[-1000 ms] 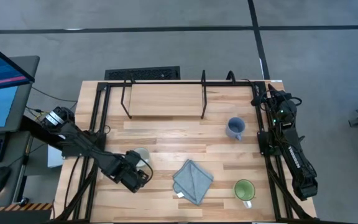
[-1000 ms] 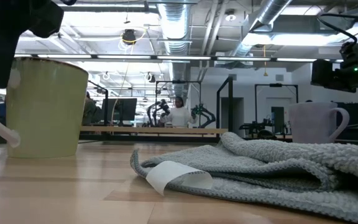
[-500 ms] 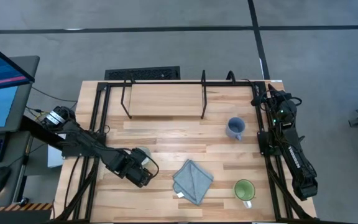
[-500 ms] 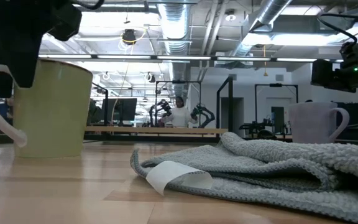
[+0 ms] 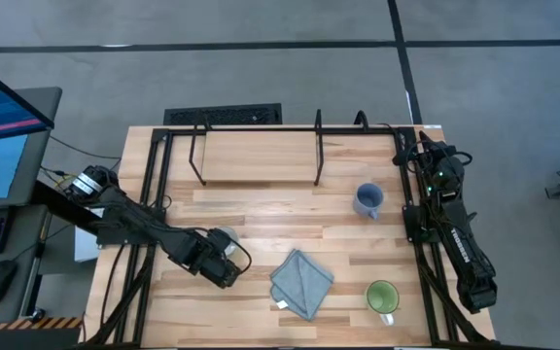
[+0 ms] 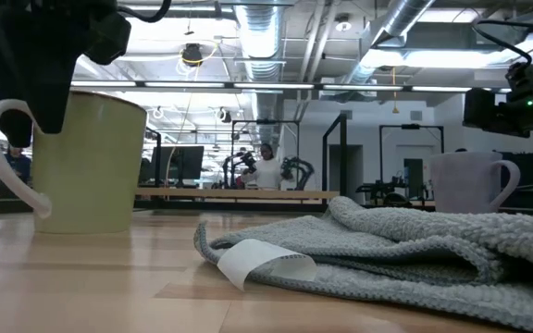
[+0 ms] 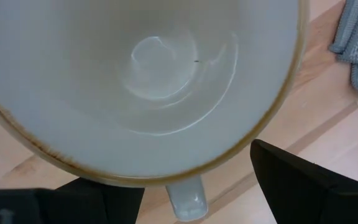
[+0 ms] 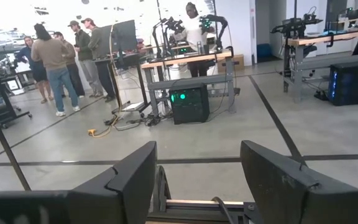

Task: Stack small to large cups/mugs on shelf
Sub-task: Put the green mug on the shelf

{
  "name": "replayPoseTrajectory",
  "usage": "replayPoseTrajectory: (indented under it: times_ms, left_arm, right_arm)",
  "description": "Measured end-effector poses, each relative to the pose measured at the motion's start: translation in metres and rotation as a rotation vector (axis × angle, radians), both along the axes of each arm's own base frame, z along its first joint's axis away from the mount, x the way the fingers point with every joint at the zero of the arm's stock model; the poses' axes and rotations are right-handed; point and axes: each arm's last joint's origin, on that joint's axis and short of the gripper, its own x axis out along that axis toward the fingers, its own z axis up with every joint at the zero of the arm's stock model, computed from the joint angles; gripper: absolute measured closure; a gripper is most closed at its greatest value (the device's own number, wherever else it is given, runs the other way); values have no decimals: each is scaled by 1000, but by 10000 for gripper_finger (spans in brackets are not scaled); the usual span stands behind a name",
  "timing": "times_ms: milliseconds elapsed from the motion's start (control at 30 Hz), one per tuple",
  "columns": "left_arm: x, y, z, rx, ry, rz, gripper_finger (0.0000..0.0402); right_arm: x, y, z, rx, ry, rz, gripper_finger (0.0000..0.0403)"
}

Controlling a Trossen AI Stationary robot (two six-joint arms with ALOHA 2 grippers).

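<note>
Cream-coloured mug stands on the table at the front left, its inside empty and clean in the left wrist view, its handle lying between the two dark fingers. Left gripper is over and against this mug with its jaws part open on either side of the handle; whether the pads actually bear on the wall cannot be told, and the low view shows the mug's base level with the tabletop, so I judge it not lifted. Right gripper waits at the far right edge, fingers apart, holding nothing. Blue-grey mug stands right of centre, near the shelf; green-lined mug sits at the front right, and both look empty. Shelf board carries nothing. Risks, as judged: a grip closing on rim and handle together may seat unevenly, so the mug could twist or tip on lifting; the grey cloth lies just beside and could be snagged; the black shelf posts could be struck on approach.
</note>
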Motion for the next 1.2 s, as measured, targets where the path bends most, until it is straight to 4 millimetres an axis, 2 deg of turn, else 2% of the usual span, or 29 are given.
replayPoseTrajectory:
  times_ms: [333,800,1200]
  left_arm:
    - [2,5,0,17,-2,9,139]
    - [2,5,0,26,-6,7,233]
    - [2,5,0,27,-7,6,286]
  right_arm:
    - [0,0,0,0,0,0,147]
    - [0,0,0,0,0,0,147]
    - [0,0,0,0,0,0,147]
